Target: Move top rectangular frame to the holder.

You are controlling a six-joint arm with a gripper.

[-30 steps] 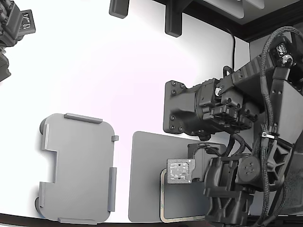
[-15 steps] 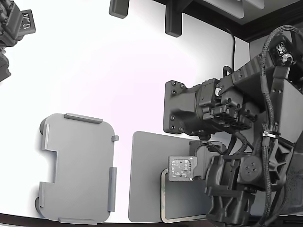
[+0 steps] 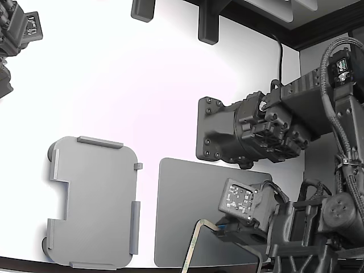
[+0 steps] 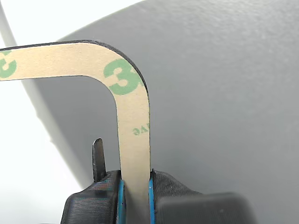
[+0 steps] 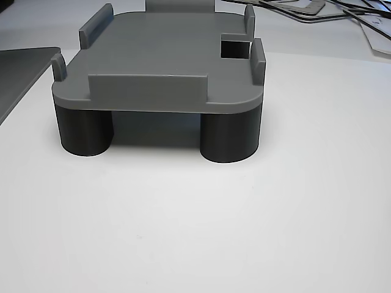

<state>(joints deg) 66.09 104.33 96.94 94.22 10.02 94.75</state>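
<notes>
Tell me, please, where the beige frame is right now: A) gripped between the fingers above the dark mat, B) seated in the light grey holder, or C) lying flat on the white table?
A: the wrist view shows the frame clamped between the fingers, over the dark mat; the holder is bare.

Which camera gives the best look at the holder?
The exterior view: it shows the whole holder from above, with tabs and notch. The other view shows it side-on, raised on dark legs. The wrist view misses it.
</notes>
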